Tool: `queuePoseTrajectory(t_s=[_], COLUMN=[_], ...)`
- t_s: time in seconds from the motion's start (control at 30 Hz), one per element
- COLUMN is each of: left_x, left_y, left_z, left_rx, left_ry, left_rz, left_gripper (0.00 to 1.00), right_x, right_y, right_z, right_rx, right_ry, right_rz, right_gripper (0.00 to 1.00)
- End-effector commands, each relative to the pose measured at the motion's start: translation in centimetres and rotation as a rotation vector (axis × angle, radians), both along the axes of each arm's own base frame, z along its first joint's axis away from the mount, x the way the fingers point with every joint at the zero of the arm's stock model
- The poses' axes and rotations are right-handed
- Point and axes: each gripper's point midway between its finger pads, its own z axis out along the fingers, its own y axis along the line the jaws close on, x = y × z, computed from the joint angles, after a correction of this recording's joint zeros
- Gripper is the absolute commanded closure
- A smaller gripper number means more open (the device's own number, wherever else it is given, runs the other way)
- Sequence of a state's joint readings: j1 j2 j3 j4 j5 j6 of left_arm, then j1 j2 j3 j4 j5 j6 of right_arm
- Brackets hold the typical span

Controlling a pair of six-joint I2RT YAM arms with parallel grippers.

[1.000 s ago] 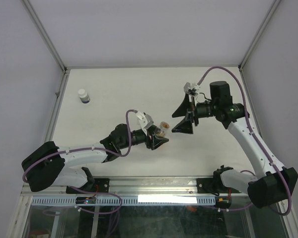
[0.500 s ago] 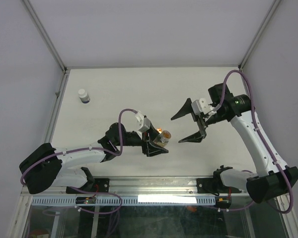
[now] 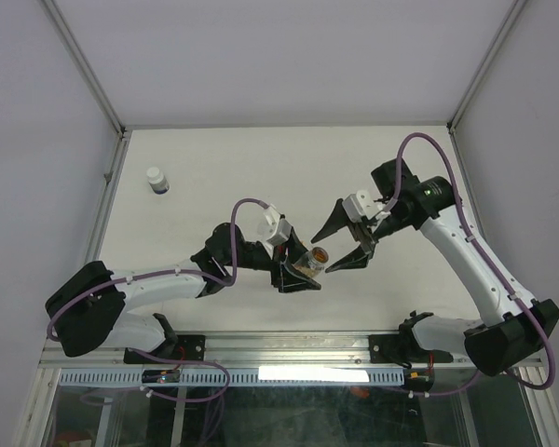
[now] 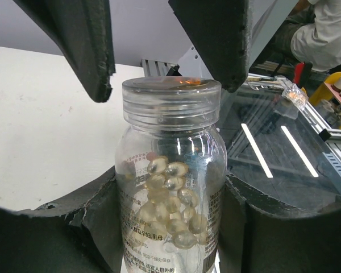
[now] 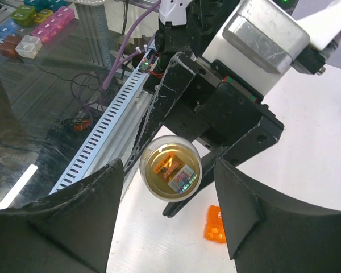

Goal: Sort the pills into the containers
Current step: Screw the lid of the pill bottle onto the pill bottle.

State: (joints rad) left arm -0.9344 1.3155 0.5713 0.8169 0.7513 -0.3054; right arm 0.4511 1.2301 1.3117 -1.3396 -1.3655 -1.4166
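My left gripper (image 4: 170, 233) is shut on a clear plastic vial (image 4: 170, 170) and holds it off the table, cap toward the right arm. Several pale amber pills (image 4: 173, 199) lie inside it. My right gripper (image 5: 167, 170) is open, one finger on each side of the vial's clear cap (image 5: 171, 168) with a gap on both sides. In the top view the two grippers meet at the vial (image 3: 309, 260) near the table's front middle. A small translucent orange cup (image 5: 215, 224) lies on the table below the cap. A white bottle with a dark band (image 3: 156, 180) stands at the back left.
The white table (image 3: 261, 168) is boxed in by metal frame posts and pale walls. An aluminium rail (image 3: 289, 349) and a slotted cable duct (image 5: 102, 125) run along the near edge. Coloured pill boxes (image 5: 40, 20) sit beyond that edge, off the table.
The right arm swung toward the near edge to the vial, and its jaws narrowed around the cap. The left arm shifted the vial slightly toward the right arm.
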Motion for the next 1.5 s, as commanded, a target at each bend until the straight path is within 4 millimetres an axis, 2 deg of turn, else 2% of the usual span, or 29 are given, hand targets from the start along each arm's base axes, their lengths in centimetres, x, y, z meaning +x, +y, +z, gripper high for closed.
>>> queuePoseTrajectory(t_s=[0.0, 0.27, 0.57, 0.73, 1.0, 1.07, 1.23, 1.3, 1.37, 1.43, 1.47], left_x=[-0.1, -0.2, 0.5, 2.4, 6.4, 7.3, 9.6, 10.3, 10.7, 10.8, 10.7], left_y=[-0.3, -0.4, -0.3, -0.1, 0.8, 0.8, 1.1, 1.3, 1.6, 1.7, 1.7], left_z=[2.6, 2.7, 3.1, 3.6, 4.2, 4.1, 2.2, 1.1, -0.3, -1.2, -1.5], left_rx=[-0.069, -0.069, -0.084, -0.114, -0.144, -0.134, -0.071, -0.046, -0.017, -0.005, -0.001], left_ry=[-0.049, -0.049, -0.049, -0.038, -0.021, -0.016, 0.016, 0.029, 0.046, 0.062, 0.068], left_rz=[-0.039, -0.044, 0.007, 0.141, 0.408, 0.464, 0.591, 0.631, 0.661, 0.670, 0.668], left_gripper=[1.00, 1.00, 1.00, 1.00, 1.00, 1.00, 1.00, 1.00, 1.00, 1.00, 1.00], right_x=[-0.3, -0.3, -0.4, 0.6, 4.1, 5.0, 6.9, 7.5, 7.8, 7.7, 7.4], right_y=[0.4, 0.7, 0.7, 0.9, 1.8, 2.0, 2.5, 2.7, 2.8, 2.9, 2.9], right_z=[0.1, -0.6, -0.7, -1.6, -3.5, -3.9, -4.6, -4.8, -4.8, -4.5, -4.2], right_rx=[0.005, -0.027, -0.044, -0.097, -0.196, -0.208, -0.228, -0.231, -0.232, -0.221, -0.210], right_ry=[0.010, 0.038, 0.075, 0.141, 0.344, 0.390, 0.499, 0.513, 0.519, 0.513, 0.503], right_rz=[0.013, 0.006, -0.019, -0.099, -0.345, -0.407, -0.524, -0.550, -0.565, -0.551, -0.525], right_gripper=[0.34, 0.44, 0.63, 0.73, 0.80, 0.81, 0.85, 0.84, 0.78, 0.65, 0.50])
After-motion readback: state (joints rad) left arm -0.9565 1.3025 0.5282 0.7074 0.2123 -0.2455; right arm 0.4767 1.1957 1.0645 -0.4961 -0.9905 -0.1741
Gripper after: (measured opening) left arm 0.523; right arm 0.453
